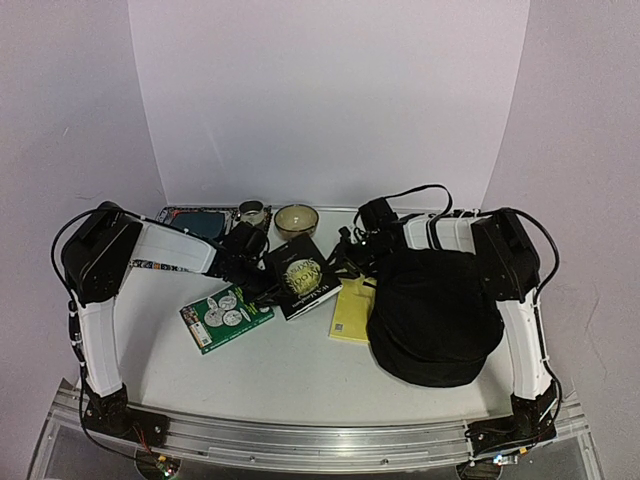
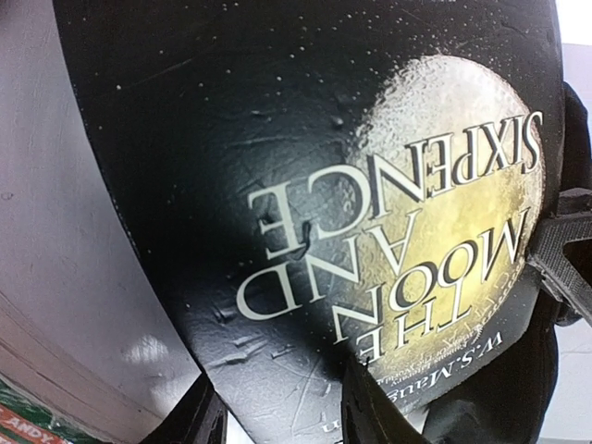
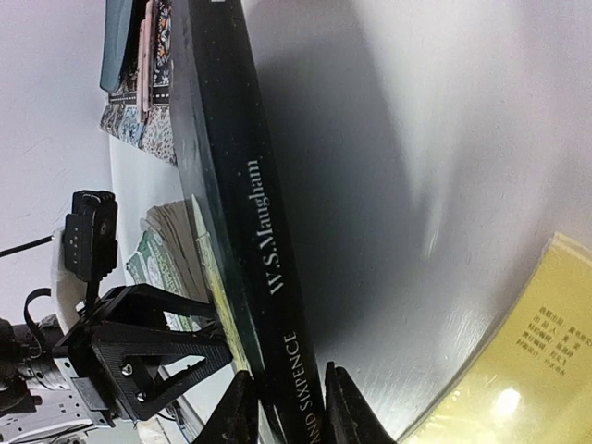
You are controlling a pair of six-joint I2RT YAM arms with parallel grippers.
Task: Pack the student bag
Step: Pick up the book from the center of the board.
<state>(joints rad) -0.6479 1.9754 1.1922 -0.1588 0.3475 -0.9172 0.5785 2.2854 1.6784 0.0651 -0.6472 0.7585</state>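
Note:
The student bag, a rounded black backpack, lies at the right of the table beside the right arm. A black book titled "The Moon and Sixpence" is tipped up on its edge at the table's middle. My left gripper is open at its left side; in the left wrist view the cover fills the frame, with one finger over it and the other behind the edge. My right gripper has closed on the spine, its fingers pressed against both faces.
A yellow book lies flat between the black book and the bag. A green book lies at the left front. A bowl, a small cup and a patterned flat item stand along the back wall.

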